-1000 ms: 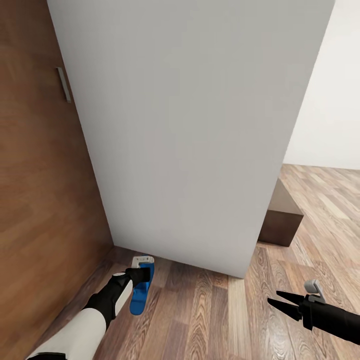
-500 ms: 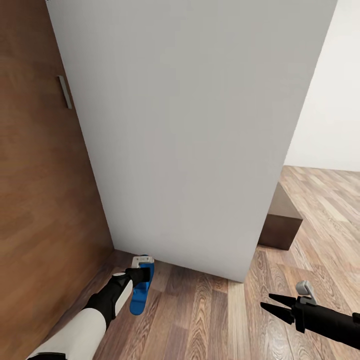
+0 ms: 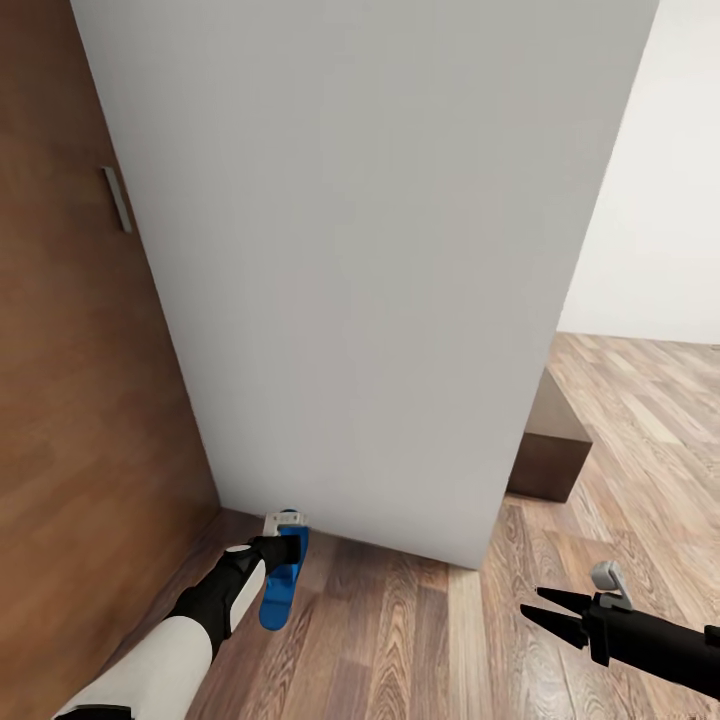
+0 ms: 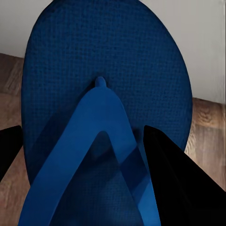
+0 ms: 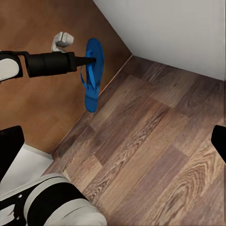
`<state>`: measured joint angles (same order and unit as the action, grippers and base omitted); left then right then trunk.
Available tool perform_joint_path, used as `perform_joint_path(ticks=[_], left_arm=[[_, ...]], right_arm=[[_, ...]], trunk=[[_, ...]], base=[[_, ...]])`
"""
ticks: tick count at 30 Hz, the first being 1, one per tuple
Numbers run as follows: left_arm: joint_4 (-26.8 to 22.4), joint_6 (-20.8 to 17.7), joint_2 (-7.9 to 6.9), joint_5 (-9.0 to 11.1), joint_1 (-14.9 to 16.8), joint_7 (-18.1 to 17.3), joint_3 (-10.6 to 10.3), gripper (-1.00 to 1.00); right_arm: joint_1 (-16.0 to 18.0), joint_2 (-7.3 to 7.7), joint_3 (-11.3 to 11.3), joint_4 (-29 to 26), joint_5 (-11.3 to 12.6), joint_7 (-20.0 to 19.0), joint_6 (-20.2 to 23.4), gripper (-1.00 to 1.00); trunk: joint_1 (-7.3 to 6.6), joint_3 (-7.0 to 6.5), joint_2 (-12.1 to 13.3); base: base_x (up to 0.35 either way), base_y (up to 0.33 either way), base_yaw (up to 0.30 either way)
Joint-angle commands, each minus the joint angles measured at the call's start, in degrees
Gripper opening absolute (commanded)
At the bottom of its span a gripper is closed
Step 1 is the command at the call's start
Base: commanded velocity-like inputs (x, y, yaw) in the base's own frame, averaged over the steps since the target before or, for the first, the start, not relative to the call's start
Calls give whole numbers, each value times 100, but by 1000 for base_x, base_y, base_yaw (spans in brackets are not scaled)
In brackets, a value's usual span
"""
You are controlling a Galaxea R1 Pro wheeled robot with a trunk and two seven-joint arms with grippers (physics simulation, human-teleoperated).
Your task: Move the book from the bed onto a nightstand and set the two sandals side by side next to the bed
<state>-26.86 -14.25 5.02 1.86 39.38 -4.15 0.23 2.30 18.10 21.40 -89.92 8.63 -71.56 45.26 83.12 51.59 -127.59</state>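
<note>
**Left arm carries sandal by the wall**

Nearest the camera, the left gripper [image 3: 283, 548] is clenched on a blue sandal [image 3: 281, 580], its dark fingers [image 4: 176, 179] pinching the strap. From the right wrist the sandal [image 5: 92, 75] hangs clear of the floor [image 3: 400, 630], its sole facing sideways and its long axis pointing down from the gripper [image 5: 88, 60] towards the boards. To the right, the right gripper [image 3: 545, 607] hovers low with its jaws spread and nothing between them, well apart from the sandal. Beyond both arms stands a grey wall, with a brown door [image 3: 70, 350] on the left and a dark bench [image 3: 550, 440] past its far corner. The sandal sits just beside the wall's base, near the corner where it meets the door. Setting it flat likely means lowering it and laying its length along the floor.
</note>
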Motion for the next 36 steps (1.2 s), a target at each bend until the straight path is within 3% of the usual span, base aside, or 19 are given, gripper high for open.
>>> perform_joint_path(ticks=[1, 36], left_arm=[[-12, -34, -1, 7, -1, -16, 3, -100], [-12, -32, -1, 7, -1, -16, 9, -100]], right_arm=[[3, 1, 0, 1, 20, -7, 39, 100], [-1, -6, -5, 1, 25, -7, 35, 100]], trunk=[[-24, -13, 39], [-792, -641, 1443]], base=[[0, 0, -226], [0, 0, -268]])
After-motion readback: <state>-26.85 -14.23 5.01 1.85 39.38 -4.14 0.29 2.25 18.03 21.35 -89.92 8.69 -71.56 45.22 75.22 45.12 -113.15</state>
